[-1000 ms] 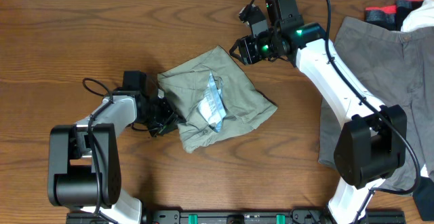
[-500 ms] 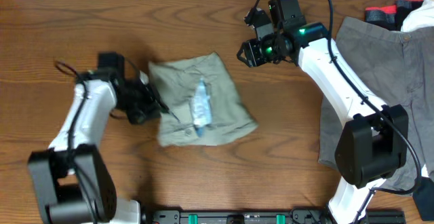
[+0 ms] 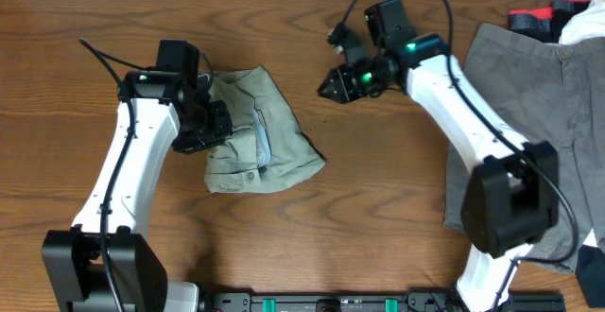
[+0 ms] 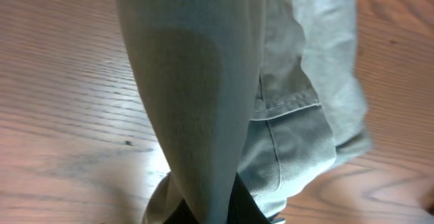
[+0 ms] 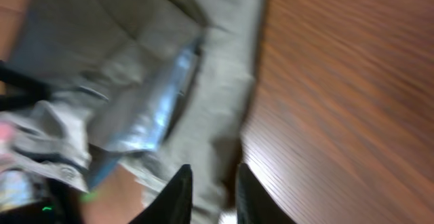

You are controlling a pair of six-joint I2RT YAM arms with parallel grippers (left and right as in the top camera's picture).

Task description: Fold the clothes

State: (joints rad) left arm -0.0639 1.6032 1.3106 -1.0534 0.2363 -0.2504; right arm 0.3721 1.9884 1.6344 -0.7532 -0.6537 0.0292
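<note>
Presently the khaki shorts (image 3: 269, 142) are seen bunched up left of the middle of the table (image 3: 378, 208), with one edge clamped between the closed fingers of the left gripper (image 3: 213, 130). In the left wrist view they are shown hanging in folds over the wood. The right gripper (image 3: 329, 85) is held near the heap, touching nothing, its fingers (image 5: 178, 193) set narrowly apart. The grey shorts (image 3: 529, 85) are laid flat at the right edge, well apart.
</note>
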